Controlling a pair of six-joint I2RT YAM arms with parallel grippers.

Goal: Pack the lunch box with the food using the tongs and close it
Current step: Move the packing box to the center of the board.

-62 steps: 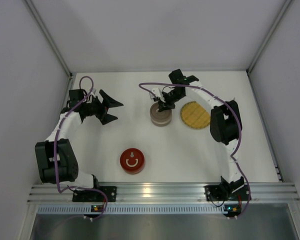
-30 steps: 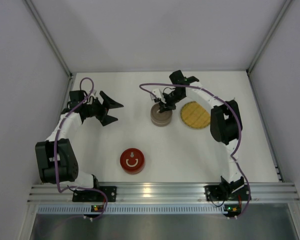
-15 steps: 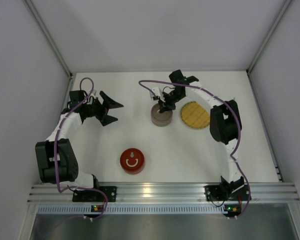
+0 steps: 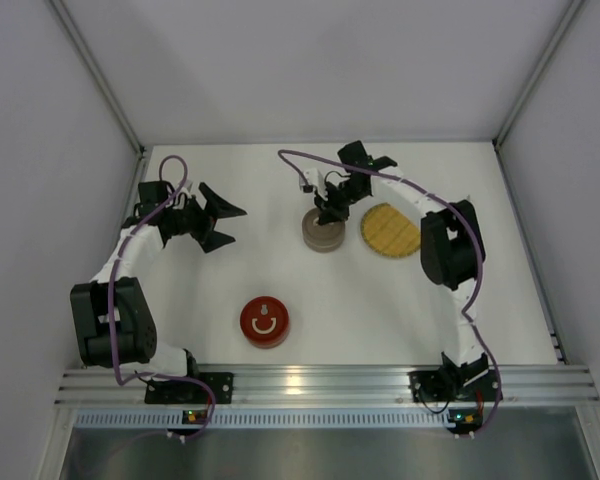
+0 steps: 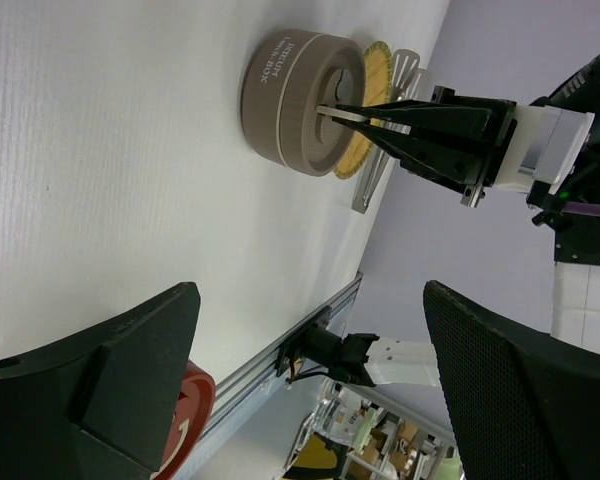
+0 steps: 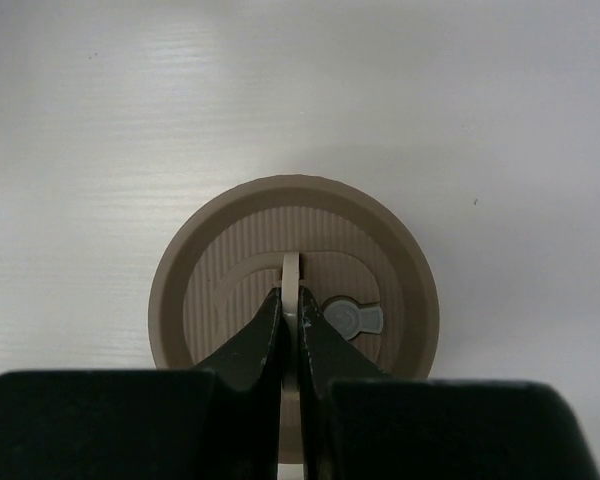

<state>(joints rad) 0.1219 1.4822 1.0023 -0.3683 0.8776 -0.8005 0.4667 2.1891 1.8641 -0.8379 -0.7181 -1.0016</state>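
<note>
A white matte tabletop (image 4: 370,300) stands inside pale grey enclosure walls (image 4: 320,70), evenly lit. A ribbed aluminium rail (image 4: 320,382) runs along its near edge.

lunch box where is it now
Top view: the lunch box sits back-centre, just left of the yellow plate, under the right gripper.

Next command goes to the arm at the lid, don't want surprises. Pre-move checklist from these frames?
1. Grip: right gripper shut on the handle: ok.
2. Seating: lid looks level on the lunch box: ok.
3. Other arm: left gripper open, apart from the lunch box: ok.
4. Contents: food inside, cannot tell; the lid hides it.
5. Leftovers: no food shows on the plate: ok.
6. Clutter: tongs lie by the plate, away from the lid: ok.
</note>
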